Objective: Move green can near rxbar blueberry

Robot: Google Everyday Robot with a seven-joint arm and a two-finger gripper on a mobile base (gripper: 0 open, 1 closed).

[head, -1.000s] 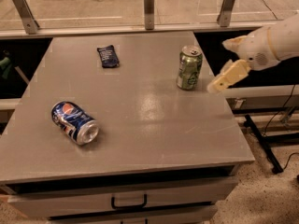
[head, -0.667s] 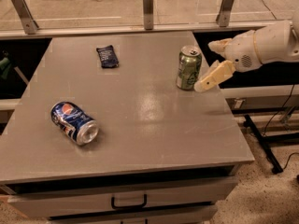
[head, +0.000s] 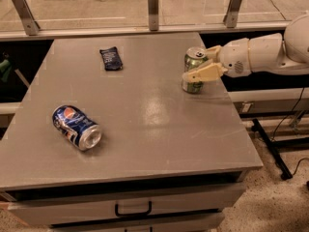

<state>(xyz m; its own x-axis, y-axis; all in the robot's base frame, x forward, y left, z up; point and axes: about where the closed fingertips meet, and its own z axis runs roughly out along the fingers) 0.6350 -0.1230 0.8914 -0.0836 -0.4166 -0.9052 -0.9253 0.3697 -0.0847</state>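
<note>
We judged the step in hand to be the grasp. The green can [head: 192, 86] stood upright near the right edge of the table [head: 145, 144], toward its far side, and the gripper [head: 198, 63] reached in from the right at can height. The carry itself was not yet begun.

The pincer was spread wide, well beyond the can's own width, and it straddled the can. One of its fingers [head: 203, 73] crossed the near face of the can, and the other lay behind it by the rim. The near finger looked to be against the can wall, but we could not tell whether either pad was pressing. Nothing was lifted, and the can's base sat on the table.

The rxbar blueberry [head: 110, 59] lay flat toward the far left of the table, well apart from the can, with bare tabletop between the two. A dented blue Pepsi can [head: 77, 127] lay on its side at the near left, out of that line.

The next move, as we read it, called for closing squarely on the can's middle and lifting it a little. It would then travel left across the table and come down upright just beside the wrapper — not on it. A thin can may dent or slip if pinched off centre.
</note>
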